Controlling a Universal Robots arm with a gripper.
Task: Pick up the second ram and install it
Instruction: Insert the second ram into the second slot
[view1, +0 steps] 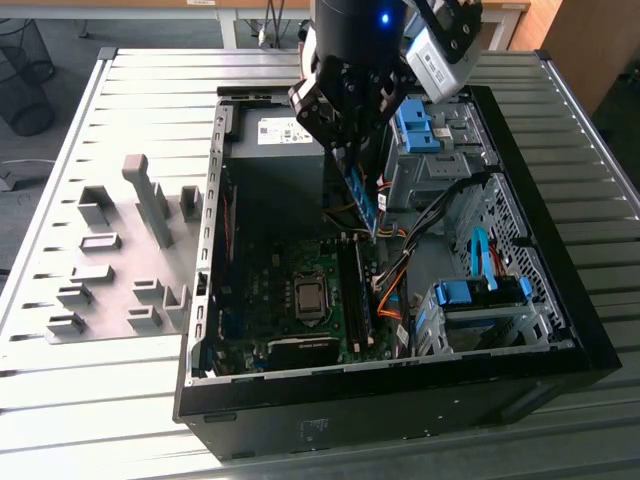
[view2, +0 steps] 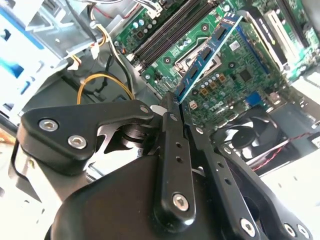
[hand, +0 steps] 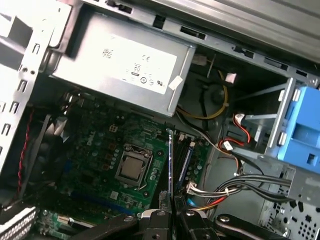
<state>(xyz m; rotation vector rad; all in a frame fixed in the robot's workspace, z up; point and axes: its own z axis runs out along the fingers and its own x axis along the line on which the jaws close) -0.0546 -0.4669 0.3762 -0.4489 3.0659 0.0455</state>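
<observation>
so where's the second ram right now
In the exterior view's middle, the second ram is held in the hand, above the motherboard slots inside the open case.

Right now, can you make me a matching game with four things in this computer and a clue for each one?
Things:
1. second ram
2. CPU socket
3. power supply
4. drive bracket

Clues:
A. big grey metal box
B. bright blue plastic
C. pinched in the tool
D. silver square on the green motherboard

Pairs: 1-C, 2-D, 3-A, 4-B
</observation>
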